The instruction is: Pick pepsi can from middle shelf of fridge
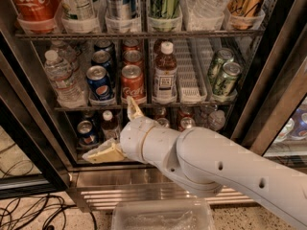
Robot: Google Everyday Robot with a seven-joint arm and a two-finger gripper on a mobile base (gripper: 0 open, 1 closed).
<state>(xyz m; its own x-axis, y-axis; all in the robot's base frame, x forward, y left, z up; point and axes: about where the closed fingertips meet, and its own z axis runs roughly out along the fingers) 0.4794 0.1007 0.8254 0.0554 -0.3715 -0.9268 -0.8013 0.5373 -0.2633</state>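
The fridge stands open with several wire shelves of drinks. On the middle shelf, the blue pepsi can stands at the front of its lane, left of centre, with more blue cans behind it. My gripper is open and empty, below and slightly right of the pepsi can, in front of the lower shelf. One finger points up to the shelf's front edge under the red can. The other finger points left and down.
A red Coca-Cola can stands right of the pepsi can, a water bottle left of it. A brown bottle and green cans stand further right. Cables lie on the floor at left, and a clear plastic bin sits below my arm.
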